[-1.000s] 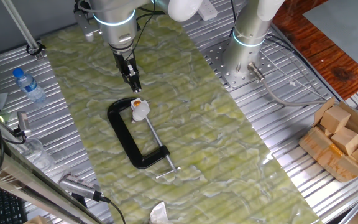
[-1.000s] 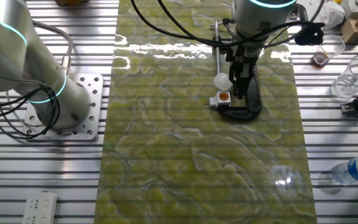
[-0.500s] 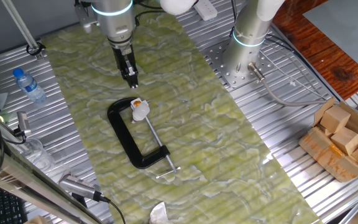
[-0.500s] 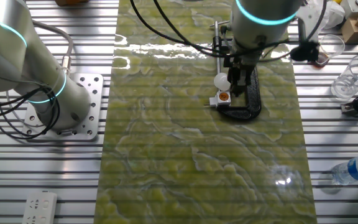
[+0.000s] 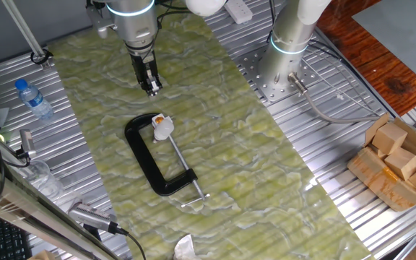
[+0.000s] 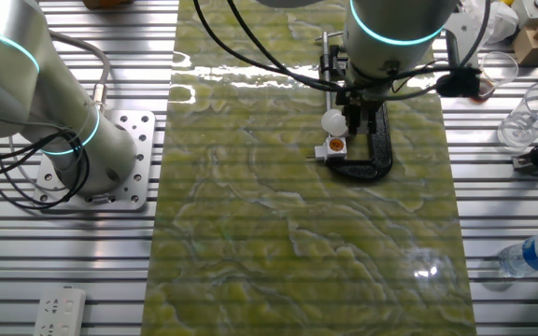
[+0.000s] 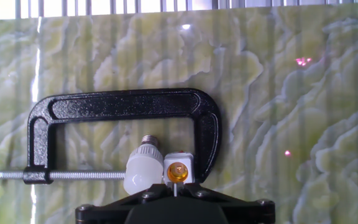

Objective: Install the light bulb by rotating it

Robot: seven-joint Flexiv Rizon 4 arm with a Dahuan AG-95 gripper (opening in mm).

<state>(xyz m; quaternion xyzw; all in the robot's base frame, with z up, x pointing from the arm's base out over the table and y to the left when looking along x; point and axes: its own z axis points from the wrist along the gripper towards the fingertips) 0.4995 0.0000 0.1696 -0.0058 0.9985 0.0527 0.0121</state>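
Looks like you've barely started: the light bulb (image 7: 141, 172) lies loose on the green mat inside the black C-clamp (image 7: 123, 109), right beside a small white socket (image 7: 178, 170) with an orange centre, not screwed in. Its threaded base points toward the clamp's spine, long axis flat. The gripper (image 5: 151, 88) hovers above, holding nothing; can't tell its fingers' gap.

My desk (image 5: 316, 217) carries a green marbled mat (image 5: 266, 173); on it lie the black C-clamp (image 5: 146, 155) and light bulb (image 5: 163, 130).
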